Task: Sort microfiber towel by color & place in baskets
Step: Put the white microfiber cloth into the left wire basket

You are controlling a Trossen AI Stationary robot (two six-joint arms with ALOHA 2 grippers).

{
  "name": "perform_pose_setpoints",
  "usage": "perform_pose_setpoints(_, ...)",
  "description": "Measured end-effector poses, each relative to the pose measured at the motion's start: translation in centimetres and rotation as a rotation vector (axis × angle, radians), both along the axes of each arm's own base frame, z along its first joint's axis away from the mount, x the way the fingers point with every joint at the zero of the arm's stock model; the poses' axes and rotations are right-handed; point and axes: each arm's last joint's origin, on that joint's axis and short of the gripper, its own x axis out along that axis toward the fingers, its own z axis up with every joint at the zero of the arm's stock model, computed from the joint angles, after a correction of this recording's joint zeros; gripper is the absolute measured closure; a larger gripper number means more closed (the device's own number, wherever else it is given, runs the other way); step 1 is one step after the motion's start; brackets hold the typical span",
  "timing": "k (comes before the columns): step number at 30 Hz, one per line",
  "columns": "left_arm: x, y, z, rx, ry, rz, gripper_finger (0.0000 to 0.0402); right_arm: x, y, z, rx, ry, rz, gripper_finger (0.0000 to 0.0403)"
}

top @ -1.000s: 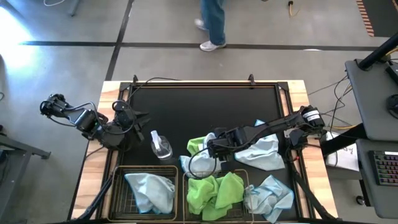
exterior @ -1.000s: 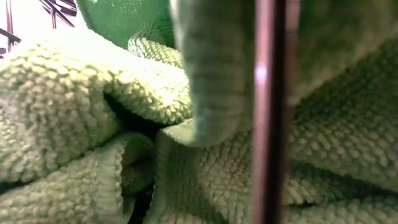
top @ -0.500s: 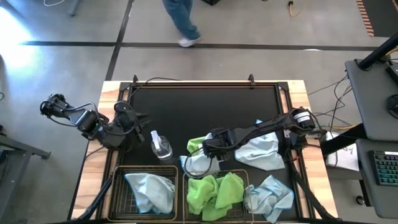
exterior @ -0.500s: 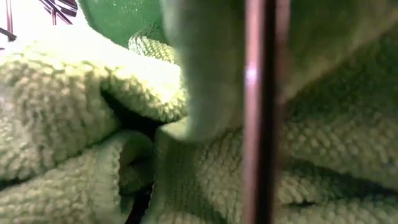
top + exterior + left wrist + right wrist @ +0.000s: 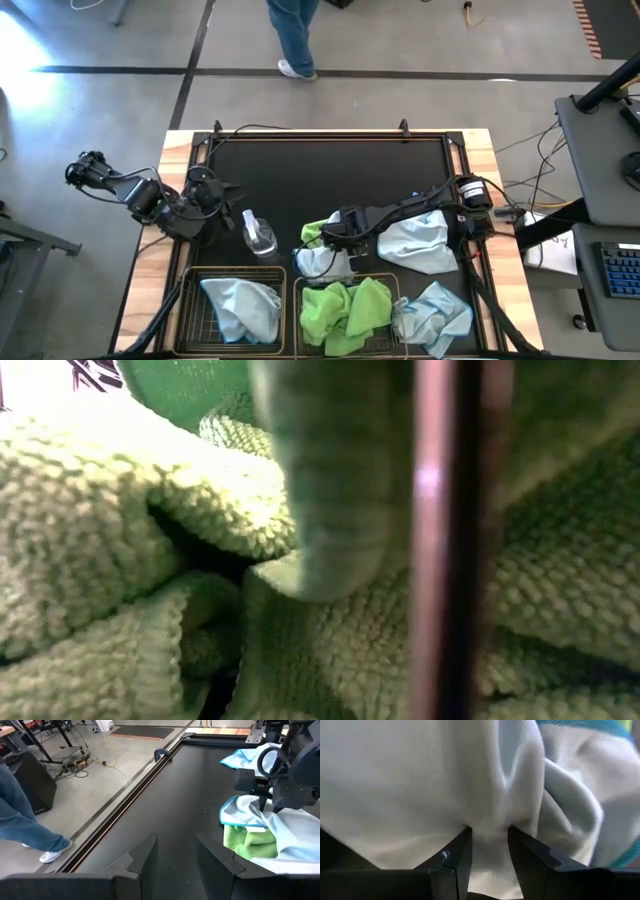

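1. Leftmost, the left gripper [image 5: 222, 190] waits over the mat's left edge, fingers parted, holding nothing.
2. The left basket [image 5: 190, 310] holds one blue towel [image 5: 243, 307].
3. The middle basket [image 5: 388, 285] holds green towels [image 5: 345, 310].
4. The right gripper [image 5: 322, 243] is open at a pale blue towel [image 5: 420, 775] in the centre pile.
5. More blue towels [image 5: 418, 240] lie rightward.
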Motion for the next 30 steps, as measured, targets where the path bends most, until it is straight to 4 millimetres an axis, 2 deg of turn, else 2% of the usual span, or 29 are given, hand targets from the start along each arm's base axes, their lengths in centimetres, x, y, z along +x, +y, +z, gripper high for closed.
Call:
perform_pose_setpoints(6, 0.03, -0.01, -0.01, 0.001, 0.001, 0.000, 0.0288, 0.20, 0.03, -0.96, -0.003, 0.022, 0.000, 0.0282)
perform_pose_setpoints(11, 0.04, -0.02, -0.02, 0.001, 0.002, 0.000, 0.0288, 0.22, 0.01, -1.07, -0.002, 0.025, -0.008, 0.0299)
perform_pose_setpoints(22, 0.08, -0.04, 0.01, -0.002, -0.003, 0.000, 0.0288, 0.22, 0.03, -1.11, 0.001, 0.026, -0.018, 0.0387)
perform_pose_setpoints(30, 0.08, -0.04, 0.02, -0.002, -0.004, 0.000, 0.0288, 0.16, 0.03, -0.77, 0.005, 0.017, -0.042, 0.0393)
